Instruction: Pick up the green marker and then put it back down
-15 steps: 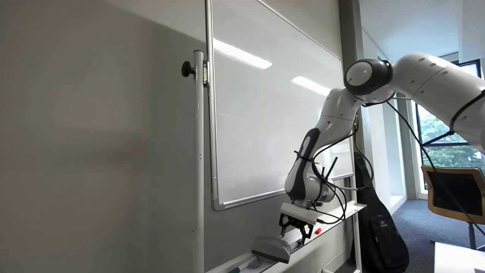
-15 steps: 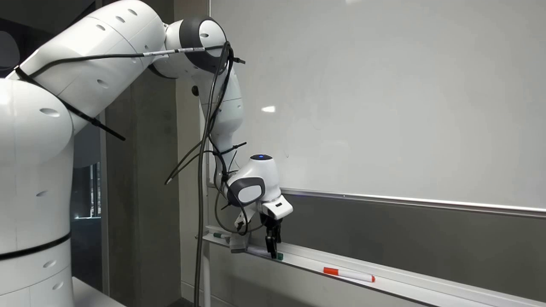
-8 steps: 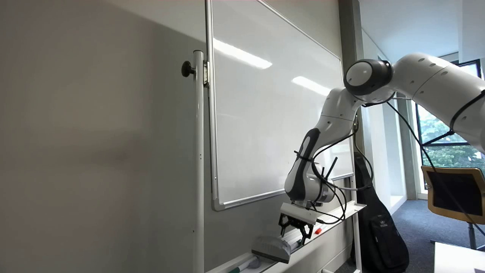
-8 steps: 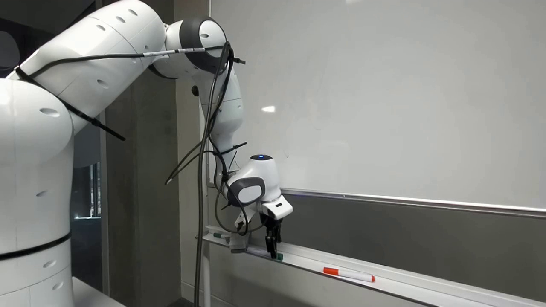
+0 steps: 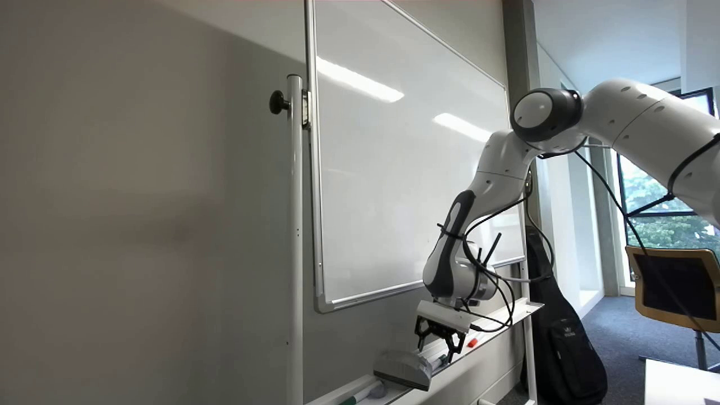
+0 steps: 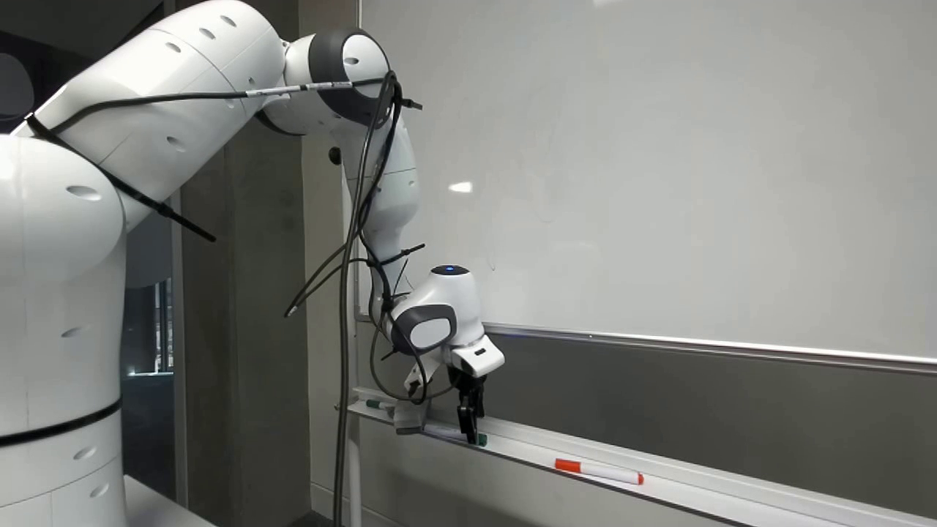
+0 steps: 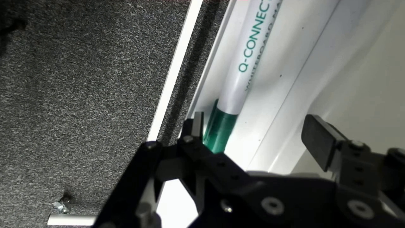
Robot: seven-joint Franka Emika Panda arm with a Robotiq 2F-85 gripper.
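A green marker (image 7: pixel 243 72) with a white body and a green cap lies along the white tray in the wrist view. Its cap also shows in an exterior view (image 6: pixel 481 439), just past my fingers. My gripper (image 7: pixel 256 129) is open, with its jaws wide apart and nothing held. It points down at the tray in both exterior views (image 5: pixel 436 353) (image 6: pixel 474 426). The left finger (image 7: pixel 198 125) is close beside the cap on the tray's outer-edge side. The right finger (image 7: pixel 316 139) stands well off toward the wall. The cap's end is hidden behind the gripper.
A grey eraser (image 5: pixel 402 368) sits on the tray (image 6: pixel 703 498) beside the gripper. A second green-capped marker (image 6: pixel 379 405) lies beyond the eraser. A red marker (image 6: pixel 600 471) lies further along the tray. The whiteboard (image 6: pixel 659 183) stands above and behind the tray.
My gripper has hardly moved. It stays open, and the markers and eraser have not visibly moved.
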